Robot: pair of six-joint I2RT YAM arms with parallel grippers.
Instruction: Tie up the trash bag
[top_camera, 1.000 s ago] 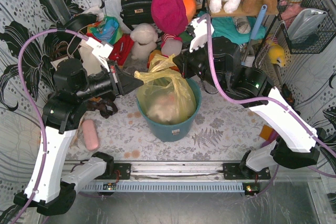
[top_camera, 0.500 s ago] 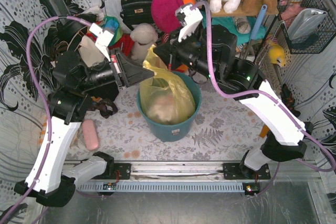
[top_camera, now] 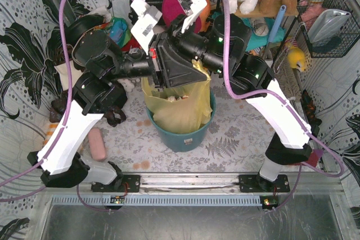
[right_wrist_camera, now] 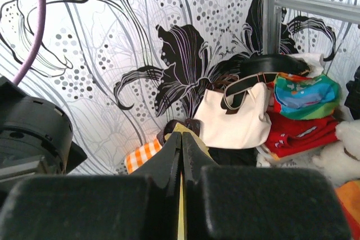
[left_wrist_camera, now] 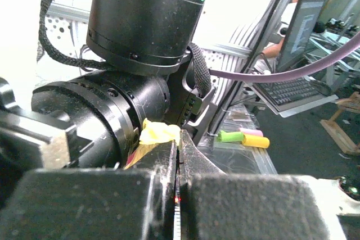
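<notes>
Crossing above the teal bin (top_camera: 188,139), your two arms have risen and swung past each other within the last second. The mouth of the trash bag (top_camera: 180,108) is now pulled up tall, and I judge this to be the first crossing of the knot. The left gripper (left_wrist_camera: 178,149) is pressed fully together on a crumpled yellow corner of the bag. The right gripper (right_wrist_camera: 181,139) is closed too, with a thin yellow strip between its jaws. The bag's body hangs below both grippers, with its lower part in the bin.
</notes>
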